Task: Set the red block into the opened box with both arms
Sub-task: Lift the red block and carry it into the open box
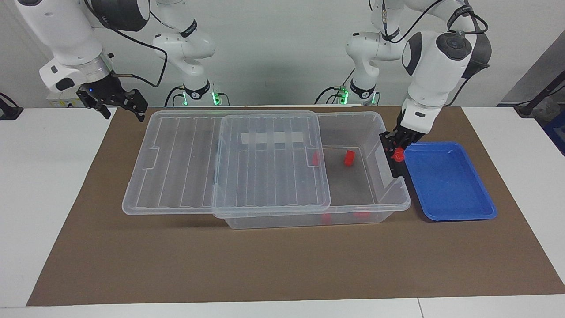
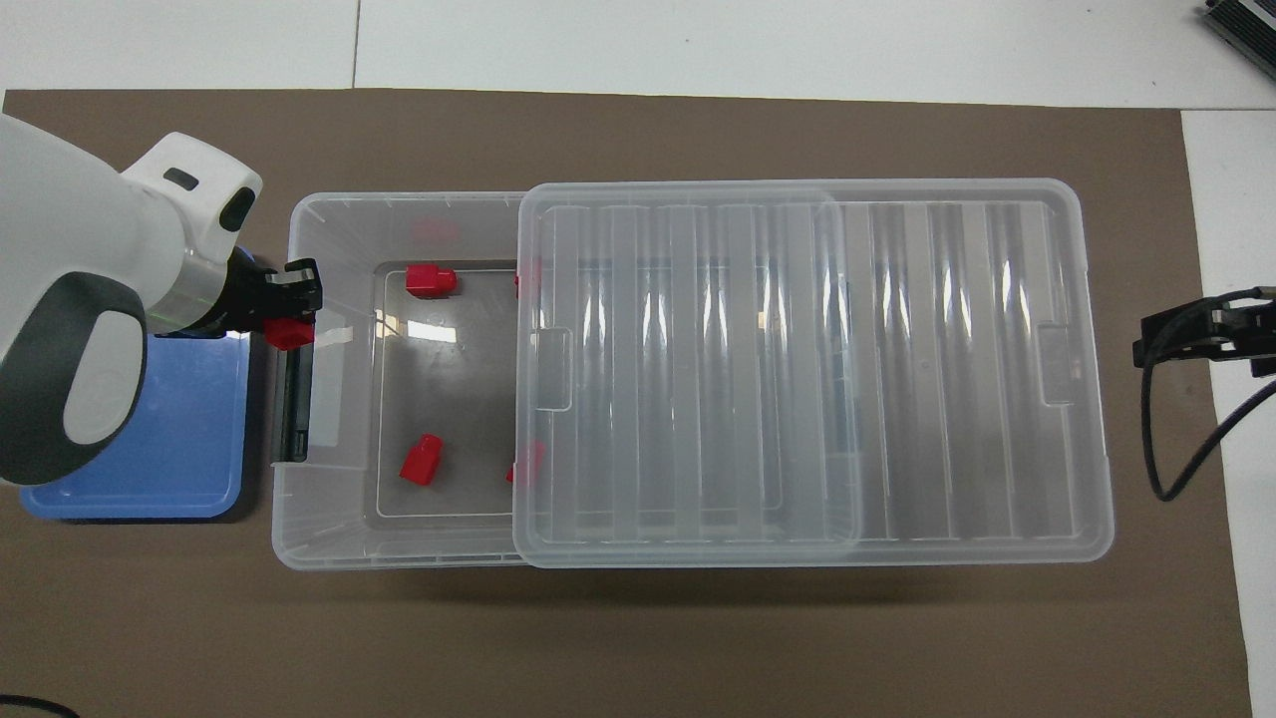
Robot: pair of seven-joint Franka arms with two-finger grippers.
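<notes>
Facing view first: we have the box point(image 1: 375, 194) open at the left arm's end, its ribbed lid point(image 1: 247, 163) slid toward the right arm's end and resting partly on the tub. Blue tray point(image 1: 450, 185) sits just beside the box's black handle point(image 1: 390, 165) and looks empty now.

Left gripper point(image 1: 398, 151) is clenched on the red block point(image 1: 399, 154) and is up in the air over the handle end of the box, at the edge between tray and opening. Right gripper point(image 1: 118, 100) waits over the mat's corner by the lid's end, fingers spread, holding nothing.

Progress as we judge it: pick done, carry roughly halfway. At least four red blocks already lie on the box floor (two half hidden under the lid edge). Left to do: move over the opening, lower, release.
</notes>
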